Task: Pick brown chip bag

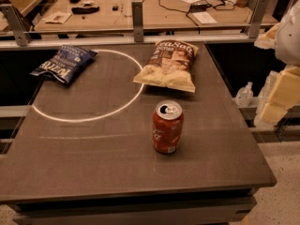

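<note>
The brown chip bag (168,64) lies flat on the dark table (93,153), at the back just right of centre. Its dark brown top with white lettering faces the far edge and its cream-yellow lower half faces me. My gripper (277,96) shows as pale blocky parts at the right edge of the view, below the white arm (289,32). It is off the table's right side, well to the right of the bag, and holds nothing that I can see.
A red soda can (167,127) stands upright in front of the bag. A dark blue chip bag (65,63) lies at the back left, on a white circle line (89,118). A metal rail (137,35) runs behind the table. A small clear bottle (244,95) stands off to the right.
</note>
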Available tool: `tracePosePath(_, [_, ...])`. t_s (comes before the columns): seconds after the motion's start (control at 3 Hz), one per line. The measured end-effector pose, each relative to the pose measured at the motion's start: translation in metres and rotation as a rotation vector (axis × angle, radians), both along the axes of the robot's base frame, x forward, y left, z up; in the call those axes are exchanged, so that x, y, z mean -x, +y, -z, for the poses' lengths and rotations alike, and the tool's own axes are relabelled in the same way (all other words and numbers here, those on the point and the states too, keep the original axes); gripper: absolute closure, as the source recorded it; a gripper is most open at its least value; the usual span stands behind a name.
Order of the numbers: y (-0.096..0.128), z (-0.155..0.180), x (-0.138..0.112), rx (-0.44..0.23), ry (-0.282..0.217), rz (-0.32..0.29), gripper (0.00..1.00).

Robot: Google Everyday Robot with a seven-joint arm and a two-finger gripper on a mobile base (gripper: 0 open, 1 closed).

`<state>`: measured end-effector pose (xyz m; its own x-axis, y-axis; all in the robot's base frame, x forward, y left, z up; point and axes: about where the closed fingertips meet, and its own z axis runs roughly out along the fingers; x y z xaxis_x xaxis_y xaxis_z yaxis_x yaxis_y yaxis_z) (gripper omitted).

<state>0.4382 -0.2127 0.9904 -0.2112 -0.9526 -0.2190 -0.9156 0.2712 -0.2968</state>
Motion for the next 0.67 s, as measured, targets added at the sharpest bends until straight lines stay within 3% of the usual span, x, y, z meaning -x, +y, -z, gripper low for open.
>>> tracePosePath(0.33, [0.0, 0.0, 0.0, 0.0, 0.0, 0.0, 0.0])
tracePosePath(0.67, [-0.0021, -0.0025, -0.0008, -0.041, -0.016, 0.028, 0.0])
